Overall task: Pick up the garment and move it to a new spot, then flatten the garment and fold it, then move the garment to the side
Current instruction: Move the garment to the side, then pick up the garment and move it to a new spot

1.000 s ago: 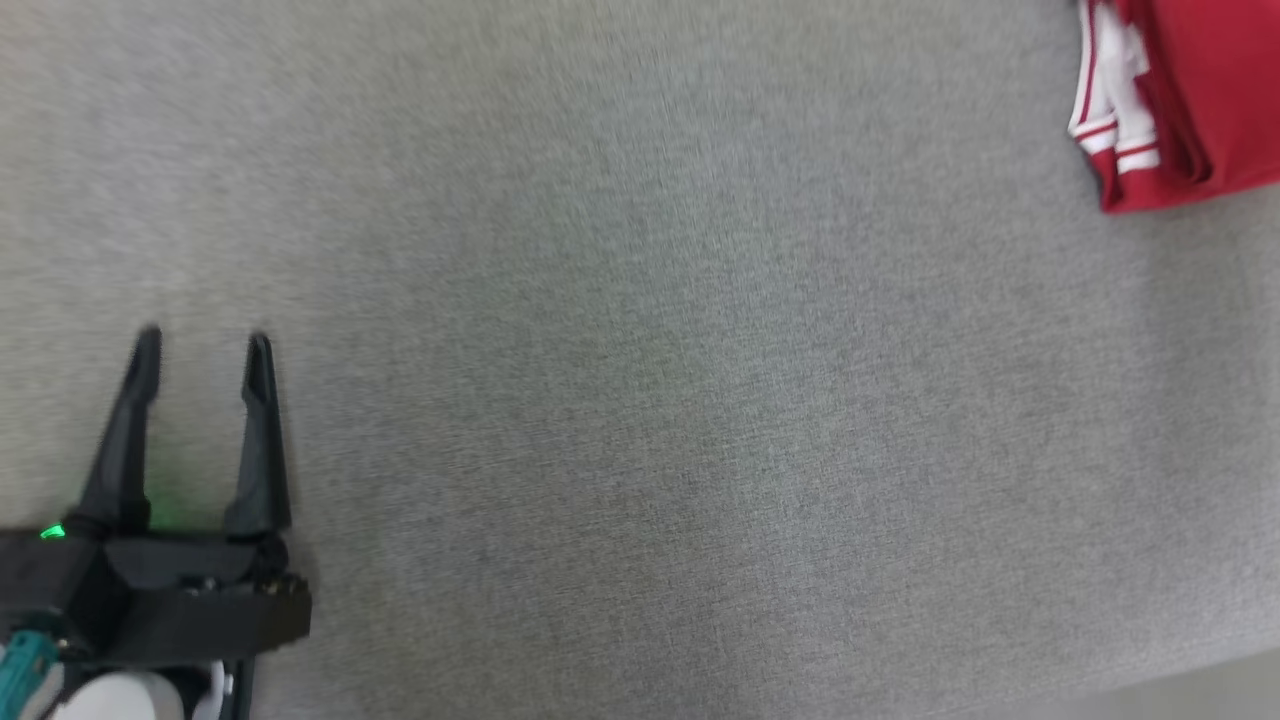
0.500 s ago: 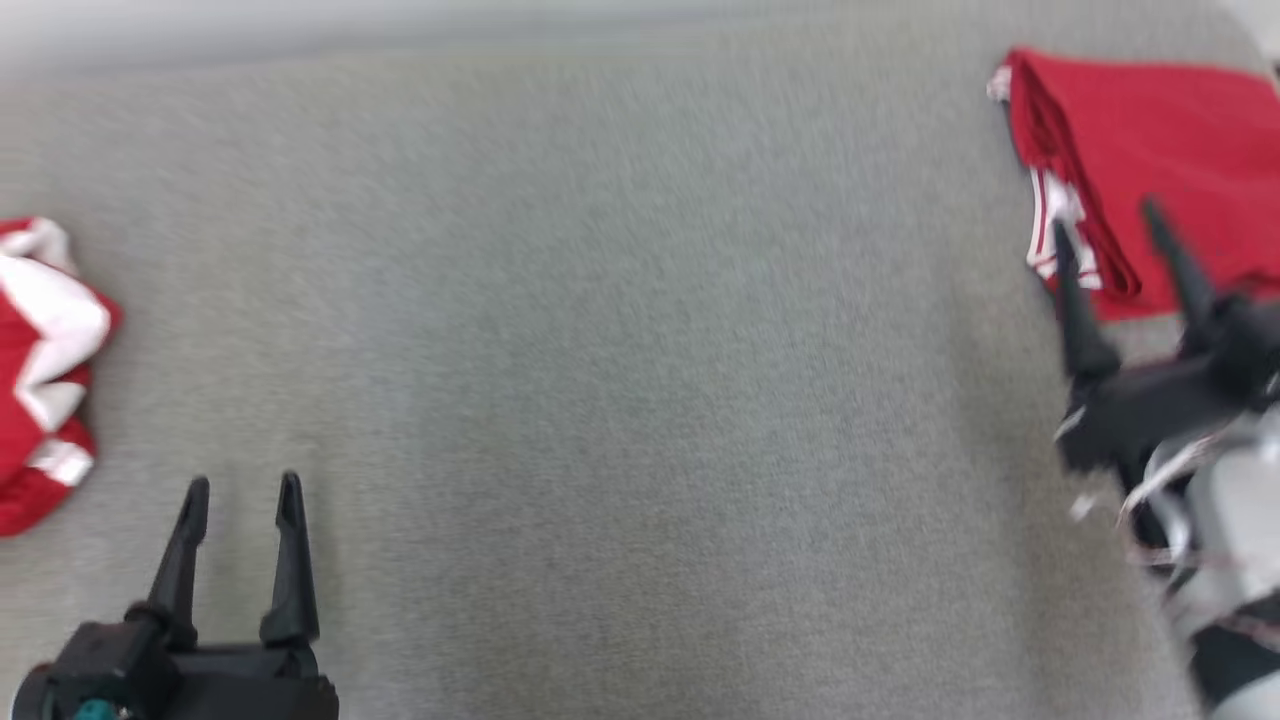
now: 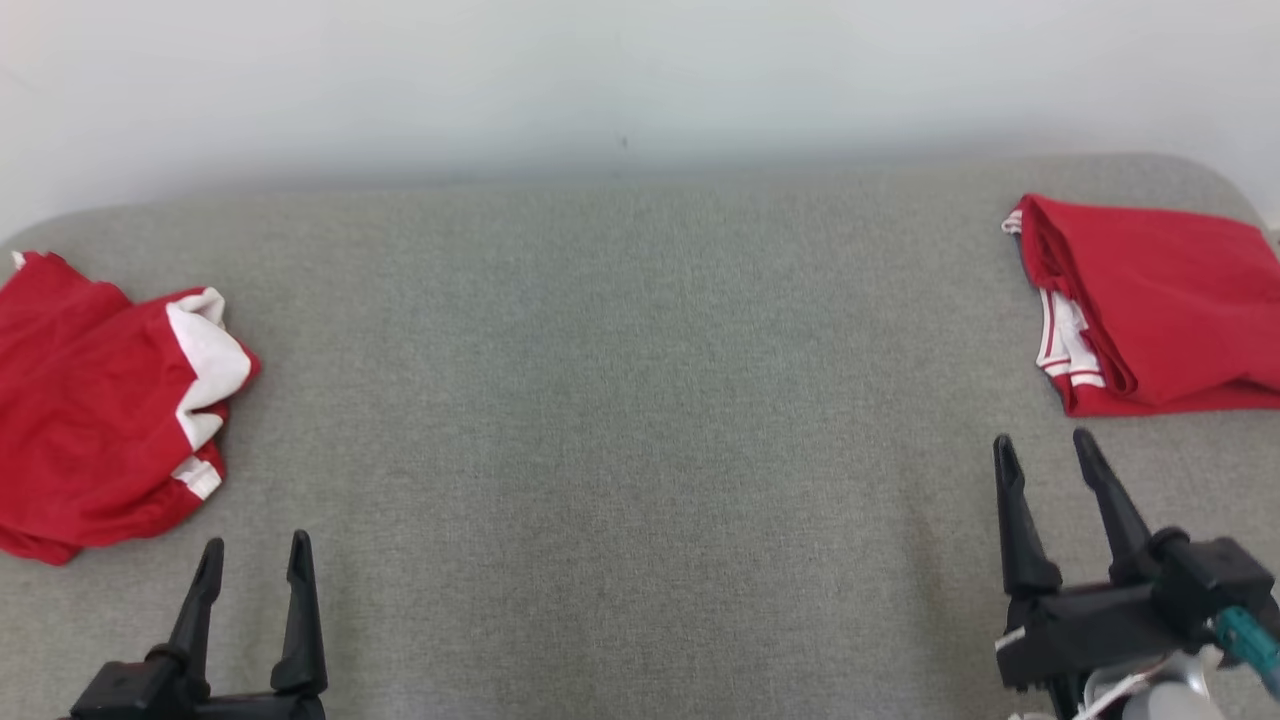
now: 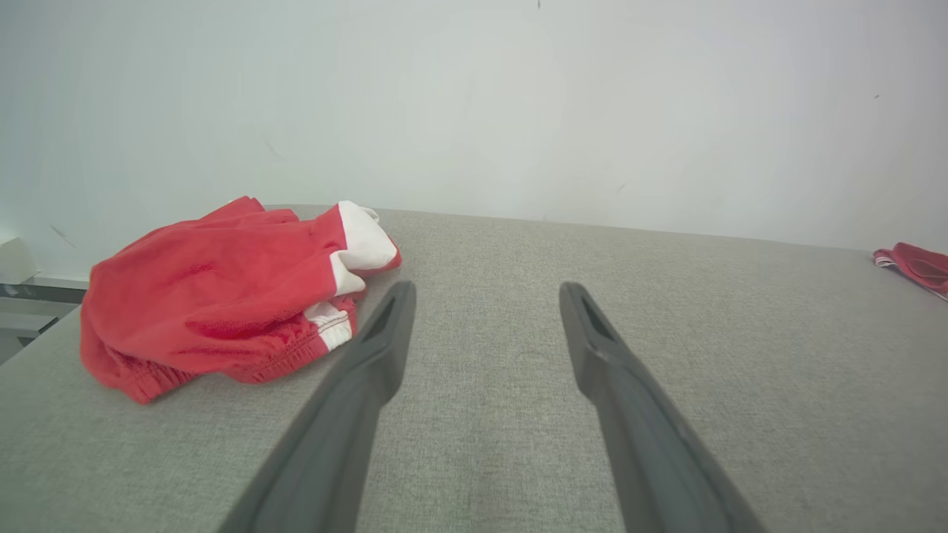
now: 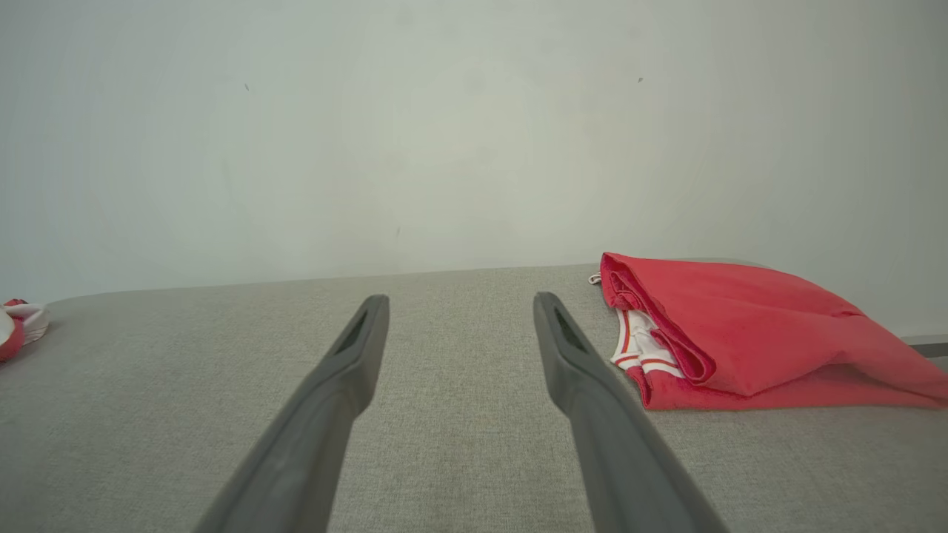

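Running off opposite edges, crumpled garment (image 3: 90, 410) and folded garment (image 3: 1170, 300); left claw (image 3: 256, 542), right claw (image 3: 1041, 438) both apart.

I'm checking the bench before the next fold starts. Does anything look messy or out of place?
The crumpled red garment at the left end of the grey surface lies in a heap, white trim bunched. The folded red garment at the right end looks neat. Nothing looks spilled or damaged.

The left jaws stand parted and empty, their dark fingers (image 3: 298, 620) pointing straight ahead, while the right jaws, likewise parted and empty, have fingers (image 3: 1015, 520) leaning slightly toward the left jaws.
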Robot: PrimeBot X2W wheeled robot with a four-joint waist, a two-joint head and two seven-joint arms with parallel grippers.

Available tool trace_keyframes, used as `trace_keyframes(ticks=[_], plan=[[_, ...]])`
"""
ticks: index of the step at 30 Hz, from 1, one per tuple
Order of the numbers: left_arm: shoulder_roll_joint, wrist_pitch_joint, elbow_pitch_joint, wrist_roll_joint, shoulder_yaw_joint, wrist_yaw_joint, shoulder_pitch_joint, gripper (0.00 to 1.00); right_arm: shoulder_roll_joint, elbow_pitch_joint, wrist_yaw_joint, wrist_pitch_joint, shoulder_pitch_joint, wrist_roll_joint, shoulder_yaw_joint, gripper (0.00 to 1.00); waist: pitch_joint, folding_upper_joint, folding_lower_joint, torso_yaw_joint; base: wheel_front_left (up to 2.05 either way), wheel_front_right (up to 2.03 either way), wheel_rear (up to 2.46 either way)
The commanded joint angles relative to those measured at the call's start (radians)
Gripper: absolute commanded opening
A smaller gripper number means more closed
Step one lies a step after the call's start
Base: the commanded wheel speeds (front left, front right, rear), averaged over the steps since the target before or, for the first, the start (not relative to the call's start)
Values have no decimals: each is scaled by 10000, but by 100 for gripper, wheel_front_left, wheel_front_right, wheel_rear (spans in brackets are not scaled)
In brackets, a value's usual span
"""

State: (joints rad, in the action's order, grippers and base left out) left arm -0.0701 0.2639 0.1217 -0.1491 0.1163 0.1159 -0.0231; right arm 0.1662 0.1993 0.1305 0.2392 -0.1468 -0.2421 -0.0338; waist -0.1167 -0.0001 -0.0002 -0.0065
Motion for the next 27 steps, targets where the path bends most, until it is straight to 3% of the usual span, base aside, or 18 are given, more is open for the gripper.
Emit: trace_keyframes(ticks=[1,13,27], plan=[[28,3,64,138,8,38,150,100,-74,-143,-2,-14,264,93,45,100,452,1,2,160,0,0,0],[-12,3,371,163,-40,90,296,100,-682,-791,-2,-14,1792,364,144,100,992,1,2,31,0,0,0],[16,3,539,177,-11,128,232,100,-961,-602,-2,143,1965,574,5,100,1016,1,2,35,0,0,0]])
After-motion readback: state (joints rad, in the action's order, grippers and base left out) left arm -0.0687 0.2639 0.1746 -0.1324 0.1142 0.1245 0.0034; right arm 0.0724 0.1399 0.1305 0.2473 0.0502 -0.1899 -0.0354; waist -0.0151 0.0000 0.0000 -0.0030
